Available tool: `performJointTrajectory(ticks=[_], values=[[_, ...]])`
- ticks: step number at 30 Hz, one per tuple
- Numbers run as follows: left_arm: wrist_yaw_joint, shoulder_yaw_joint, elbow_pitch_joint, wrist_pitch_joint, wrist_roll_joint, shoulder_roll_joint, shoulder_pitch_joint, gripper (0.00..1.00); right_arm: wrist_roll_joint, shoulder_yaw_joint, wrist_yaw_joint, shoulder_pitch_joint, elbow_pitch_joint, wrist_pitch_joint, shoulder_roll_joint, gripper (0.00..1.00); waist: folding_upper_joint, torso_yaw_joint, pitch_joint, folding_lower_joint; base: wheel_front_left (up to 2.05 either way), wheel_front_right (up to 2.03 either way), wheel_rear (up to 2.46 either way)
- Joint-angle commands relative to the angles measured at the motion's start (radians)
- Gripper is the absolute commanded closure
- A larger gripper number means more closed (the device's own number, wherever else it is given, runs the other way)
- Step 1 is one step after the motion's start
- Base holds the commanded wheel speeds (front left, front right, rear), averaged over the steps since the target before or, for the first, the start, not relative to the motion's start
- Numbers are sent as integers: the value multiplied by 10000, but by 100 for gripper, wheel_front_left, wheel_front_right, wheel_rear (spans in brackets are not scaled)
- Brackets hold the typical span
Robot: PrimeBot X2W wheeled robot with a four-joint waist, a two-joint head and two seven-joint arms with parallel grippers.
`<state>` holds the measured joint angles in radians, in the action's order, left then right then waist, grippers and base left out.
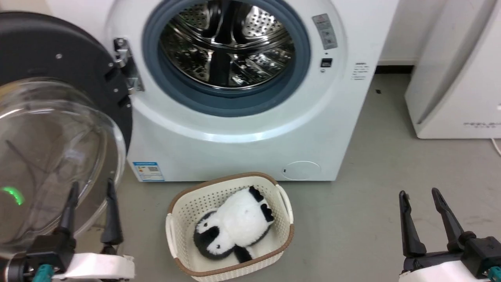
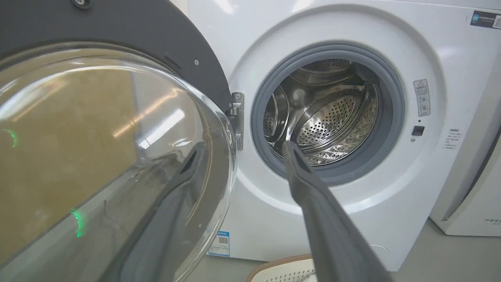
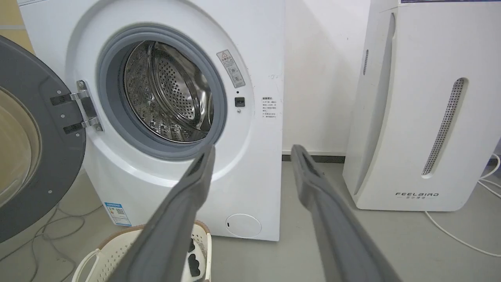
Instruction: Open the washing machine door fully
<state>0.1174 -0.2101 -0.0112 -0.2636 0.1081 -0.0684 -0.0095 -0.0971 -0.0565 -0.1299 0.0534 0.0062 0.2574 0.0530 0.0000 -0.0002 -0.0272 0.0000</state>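
Left gripper (image 1: 92,183): released, fingers spread wide, nothing clamped between them. Right gripper (image 1: 419,192): likewise released and empty.

The washing machine door (image 1: 58,43) stands wide open on its hinge (image 1: 127,66), directly ahead of and above the left gripper, with its glass bowl (image 1: 51,156) bulging toward me. In the left wrist view the bowl's edge falls between my two fingers, and the finger on that view's left overlaps the glass. I cannot tell whether it touches. The washing machine (image 1: 242,141) is ahead and to the right of that gripper, its steel drum (image 1: 227,43) bare inside the grey rubber ring (image 1: 235,103).

View differences:
- The head view gives me the whole cream basket (image 1: 223,179) with a plush penguin (image 1: 238,223) in it. It sits on the floor between the grippers, just before the machine.
- The right wrist view gives the tall white appliance (image 3: 415,117) ahead-right of the right gripper, and a white cable (image 3: 450,235) on the floor beside it.

Writing:
- "FEELBIRD" reads cleanly on that appliance in the right wrist view; in the head view it is a blur.
- The blue label (image 1: 148,171) and the warning sticker (image 3: 231,68) with its triangle are too small to read.
- The round cap (image 1: 300,170) sits low on the front.
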Motion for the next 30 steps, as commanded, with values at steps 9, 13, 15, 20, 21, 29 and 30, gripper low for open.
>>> performJointTrajectory(ticks=[9, 13, 15, 20, 21, 29, 30], values=[[30, 429, -602, 18, -347, 91, 92, 0, 209, 201, -8, 40, -153, 44, -28, 0, 0, -645, -205, 0, 0, 0, 0], [14, 464, -828, 18, -471, 83, -23, 0, 237, 243, -8, 19, -191, 44, -28, 0, 0, -756, -268, 0, 0, 0, 0], [-43, 524, -912, 18, -667, 41, -71, 0, 246, 262, -8, 9, -204, 44, -28, 0, 0, -788, -303, 0, 0, 0, 0], [-89, 523, -937, 6, -636, 115, 43, 100, 182, 258, 0, -6, -146, -11, 2, 100, 0, -793, -311, 0, 0, 0, 0], [-97, 535, -929, 26, -639, 116, 44, 100, 188, 260, 0, -10, -145, -31, 2, 100, 0, -787, -306, 0, 0, 0, 0], [-158, 624, -870, 175, -664, 119, 47, 100, 233, 277, -1, -40, -140, -176, 0, 100, 0, -742, -273, 0, 0, 0, 0], [-167, 637, -861, 196, -668, 120, 47, 100, 239, 280, -1, -44, -140, -196, 0, 100, 0, -736, -269, 0, 0, 0, 0]])
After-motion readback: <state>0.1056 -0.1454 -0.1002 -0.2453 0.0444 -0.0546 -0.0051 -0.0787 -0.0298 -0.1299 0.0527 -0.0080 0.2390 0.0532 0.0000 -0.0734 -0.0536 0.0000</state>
